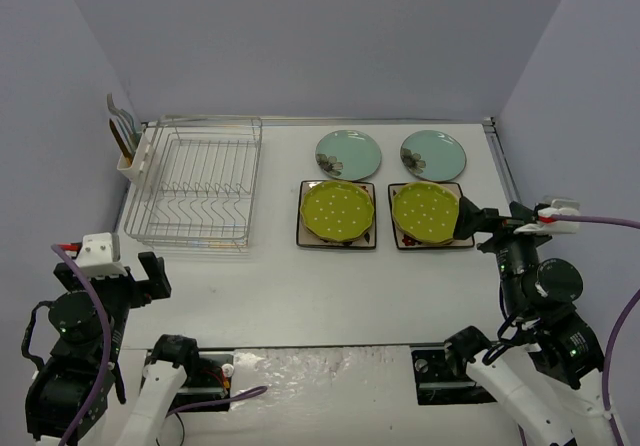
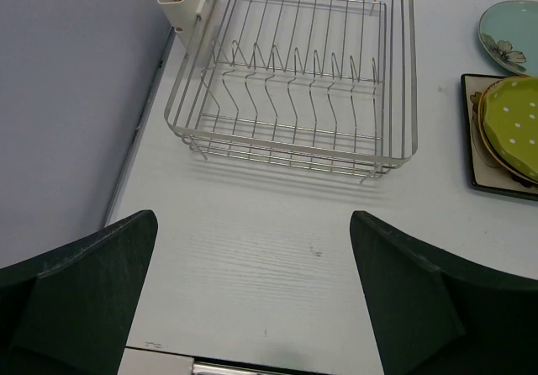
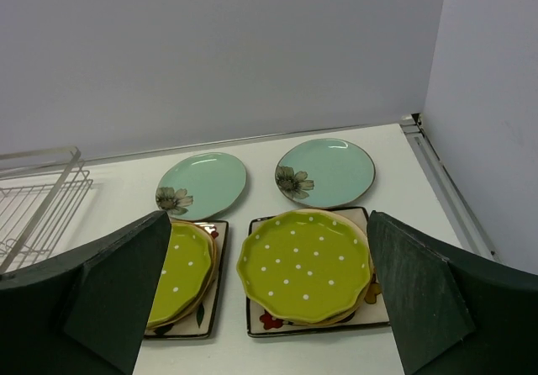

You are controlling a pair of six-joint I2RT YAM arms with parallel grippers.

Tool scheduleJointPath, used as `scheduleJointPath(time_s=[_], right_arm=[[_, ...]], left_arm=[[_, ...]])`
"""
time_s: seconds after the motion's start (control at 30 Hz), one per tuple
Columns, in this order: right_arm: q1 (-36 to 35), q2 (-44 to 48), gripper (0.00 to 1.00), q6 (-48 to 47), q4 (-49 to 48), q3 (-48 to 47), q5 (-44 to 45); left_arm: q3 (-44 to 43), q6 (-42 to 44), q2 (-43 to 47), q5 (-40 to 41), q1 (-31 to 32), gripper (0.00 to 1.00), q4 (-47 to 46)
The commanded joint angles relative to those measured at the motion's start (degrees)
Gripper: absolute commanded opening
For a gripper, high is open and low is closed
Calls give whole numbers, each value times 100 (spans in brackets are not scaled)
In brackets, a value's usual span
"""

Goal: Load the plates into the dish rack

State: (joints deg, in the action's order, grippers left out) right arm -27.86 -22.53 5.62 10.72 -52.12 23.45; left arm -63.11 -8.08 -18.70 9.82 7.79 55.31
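Plates (image 1: pixel 426 213) cluster at the desk's (image 1: pixel 300 286) 1 o'clock: two scalloped lime plates (image 1: pixel 338 211) stacked on glossy square plates (image 1: pixel 306 240), and two smooth teal plates (image 1: pixel 348 154) at their 12. A silver wire rack (image 1: pixel 200 181) stands at 10 o'clock. The left end effector (image 2: pixel 252 224) and right end effector (image 3: pixel 269 224) both gape, gripping nothing.

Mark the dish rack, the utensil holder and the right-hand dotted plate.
dish rack (image 1: pixel 200 181), top external view, wire base.
utensil holder (image 2: pixel 179 8), left wrist view, white wall.
right-hand dotted plate (image 3: pixel 304 266), right wrist view, centre.

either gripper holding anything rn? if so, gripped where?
Nothing held. Left gripper and right gripper are both open with nothing between the fingers.
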Motion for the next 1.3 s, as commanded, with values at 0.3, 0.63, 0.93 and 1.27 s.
scheduleJointPath(time_s=[0.3, 0.63, 0.93, 1.27], right_arm=[[-44, -855, 100, 411, -202, -76, -1386], [-50, -2588, 100, 2115, -132, 73, -1952], [-134, -4704, 82, 3219, -190, -51, -2215], [-255, -6097, 61, 3853, -481, -291, -1473]], left_arm=[[-324, -104, -602, -112, -23, 97, -272], [-772, -1272, -1861, -434, -23, 97, -158], [-716, -1554, -2795, -979, -22, 97, -322], [-439, -1639, -3016, -1415, -15, 97, -481]])
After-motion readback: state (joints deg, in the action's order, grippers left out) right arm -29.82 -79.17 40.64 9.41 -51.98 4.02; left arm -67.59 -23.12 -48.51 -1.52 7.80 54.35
